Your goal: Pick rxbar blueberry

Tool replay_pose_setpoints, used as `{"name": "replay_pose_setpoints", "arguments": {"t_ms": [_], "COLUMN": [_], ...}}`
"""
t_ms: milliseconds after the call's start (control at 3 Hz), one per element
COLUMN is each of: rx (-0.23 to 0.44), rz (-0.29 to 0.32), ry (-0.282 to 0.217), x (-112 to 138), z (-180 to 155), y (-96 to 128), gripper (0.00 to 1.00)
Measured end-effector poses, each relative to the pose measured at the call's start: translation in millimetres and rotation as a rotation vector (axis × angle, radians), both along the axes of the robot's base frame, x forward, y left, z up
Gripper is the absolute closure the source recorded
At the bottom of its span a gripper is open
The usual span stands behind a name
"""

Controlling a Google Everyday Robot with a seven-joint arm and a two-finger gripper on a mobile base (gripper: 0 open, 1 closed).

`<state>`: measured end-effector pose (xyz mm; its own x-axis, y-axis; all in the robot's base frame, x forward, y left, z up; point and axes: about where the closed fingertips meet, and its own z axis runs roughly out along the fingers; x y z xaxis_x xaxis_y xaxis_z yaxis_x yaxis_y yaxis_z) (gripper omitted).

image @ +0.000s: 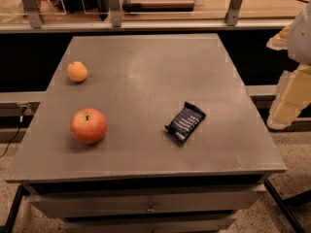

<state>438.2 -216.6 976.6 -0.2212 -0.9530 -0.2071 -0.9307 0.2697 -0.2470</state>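
Note:
The rxbar blueberry (pixel 185 122) is a small flat bar in a dark navy wrapper with pale lettering lines. It lies diagonally on the grey table (pixel 146 67), right of the middle and towards the front. My gripper (pixel 286 103) shows as pale cream parts at the right edge of the camera view. It is beyond the table's right side, well to the right of the bar, and holds nothing that I can see.
A red apple (pixel 89 125) sits at the front left of the table. A small orange fruit (pixel 77 71) sits farther back on the left. A railing with metal posts (pixel 114 13) runs behind the table. A drawer front (pixel 146 205) is below the top.

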Motion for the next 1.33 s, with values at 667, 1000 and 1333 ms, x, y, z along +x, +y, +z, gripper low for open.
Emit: {"name": "replay_pose_setpoints", "arguments": {"t_ms": [667, 1000, 1333], "rx": [0.015, 0.029, 0.002], "rz": [0.128, 0.370, 0.561], "ry": [-0.007, -0.015, -0.001], "x": [5.1, 10.4, 10.7], "z": [-8.5, -30.3, -55.5], "y": [25.7, 76.4, 115.4], "gripper": [0.00, 0.00, 0.00]}}
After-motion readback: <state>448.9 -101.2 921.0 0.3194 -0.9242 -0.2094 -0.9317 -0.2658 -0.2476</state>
